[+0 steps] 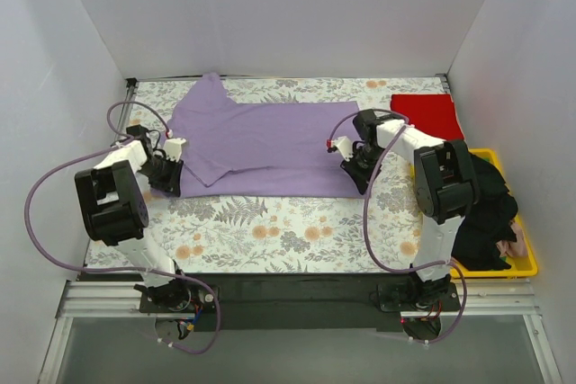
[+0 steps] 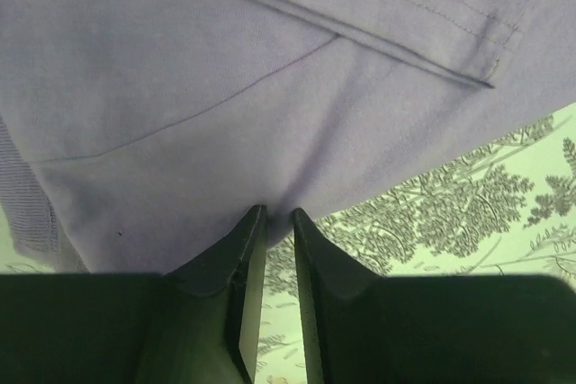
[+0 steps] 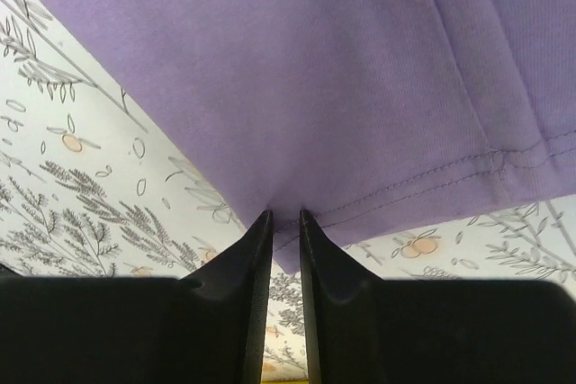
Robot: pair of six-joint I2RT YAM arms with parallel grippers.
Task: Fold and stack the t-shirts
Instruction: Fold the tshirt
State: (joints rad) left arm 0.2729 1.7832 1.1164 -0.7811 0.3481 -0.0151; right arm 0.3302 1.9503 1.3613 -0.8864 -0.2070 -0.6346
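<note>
The lavender-purple t-shirt (image 1: 261, 146) lies spread across the floral cloth, one sleeve folded over its left part. My left gripper (image 1: 169, 174) is part open at the shirt's near left corner; in the left wrist view the purple cloth (image 2: 225, 87) lies between the fingertips (image 2: 255, 227). My right gripper (image 1: 353, 168) is shut on the near right hem corner; in the right wrist view the stitched hem (image 3: 360, 114) sits between the fingertips (image 3: 263, 227). The red t-shirt (image 1: 427, 115) lies folded at the back right.
The grey-and-orange floral cloth (image 1: 288, 231) covers the table. A yellow tray (image 1: 526, 263) at the right holds dark clothing (image 1: 486, 213). White walls enclose the back and sides. Purple cables loop beside both arms.
</note>
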